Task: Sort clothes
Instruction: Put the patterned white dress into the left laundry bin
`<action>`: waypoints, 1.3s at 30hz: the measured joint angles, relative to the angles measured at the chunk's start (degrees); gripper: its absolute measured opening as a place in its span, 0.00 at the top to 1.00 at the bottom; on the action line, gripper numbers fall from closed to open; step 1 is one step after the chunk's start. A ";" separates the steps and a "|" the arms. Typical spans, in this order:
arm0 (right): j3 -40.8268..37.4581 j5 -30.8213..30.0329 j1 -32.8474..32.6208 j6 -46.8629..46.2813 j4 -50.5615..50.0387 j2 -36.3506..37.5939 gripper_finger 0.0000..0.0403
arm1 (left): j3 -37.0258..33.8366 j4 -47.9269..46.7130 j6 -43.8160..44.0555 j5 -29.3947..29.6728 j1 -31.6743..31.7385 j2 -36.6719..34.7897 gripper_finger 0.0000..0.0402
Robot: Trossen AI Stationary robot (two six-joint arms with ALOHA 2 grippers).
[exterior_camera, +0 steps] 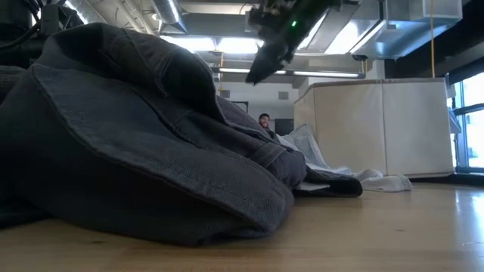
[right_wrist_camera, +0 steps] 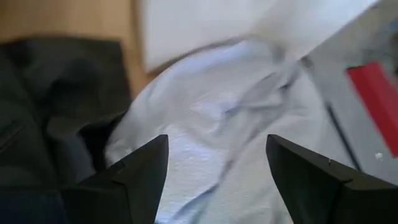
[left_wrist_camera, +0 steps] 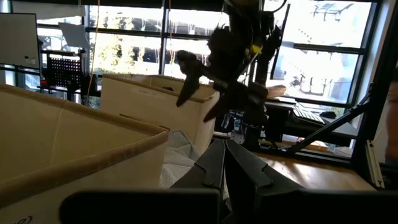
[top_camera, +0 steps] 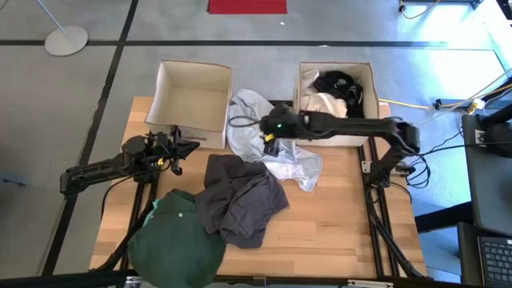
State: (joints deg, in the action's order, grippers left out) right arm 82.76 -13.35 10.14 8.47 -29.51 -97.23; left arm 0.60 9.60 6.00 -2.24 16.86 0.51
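Observation:
A pale grey-blue garment lies crumpled on the table between the two beige boxes, its far part against the left box. My right gripper hangs open above it, slanting down; in the right wrist view the pale garment shows between the fingers, apart from them. A dark grey garment lies heaped mid-table, with a dark green one at the near left corner. The right box holds black and white clothes. My left gripper waits shut near the left box.
The left box shows nothing inside. The dark grey garment fills the low view's left. Bare wood lies at the near right of the table. A person's head shows far behind the table.

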 joint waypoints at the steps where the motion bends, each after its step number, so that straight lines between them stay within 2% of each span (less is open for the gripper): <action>1: 0.01 1.01 -0.19 0.21 -0.12 -1.26 0.33 | 0.00 -0.02 0.00 0.02 0.02 0.02 0.99; 4: 0.00 2.25 -0.84 0.59 -0.16 -4.46 0.33 | 0.00 -0.04 0.00 0.02 0.02 0.00 0.99; 11: 0.02 -4.04 -0.02 -0.52 0.60 -11.99 0.33 | 0.00 -0.09 -0.04 0.02 0.02 0.00 0.99; 21: 0.07 -3.50 2.68 -3.80 0.82 -19.65 0.33 | 0.00 -0.13 0.00 0.01 0.00 0.01 0.99; 24: 0.12 -1.22 3.12 -3.75 0.91 -21.45 0.35 | 0.00 -0.15 -0.01 0.01 0.02 0.01 0.99; 29: 0.31 -0.80 2.89 -1.79 1.32 -23.14 0.52 | 0.00 -0.15 -0.01 0.00 0.02 0.00 0.99; 36: 0.19 0.73 2.96 -0.81 1.42 -22.86 0.91 | 0.00 -0.15 0.00 0.00 0.02 0.00 0.99; 39: 0.01 0.91 2.81 -0.44 0.69 -21.80 0.96 | 0.00 -0.15 0.77 0.00 0.02 0.00 0.99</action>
State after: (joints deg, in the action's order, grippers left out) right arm 82.77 -12.44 12.95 8.03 -28.82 -119.03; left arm 0.60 9.45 6.77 -2.24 16.88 0.51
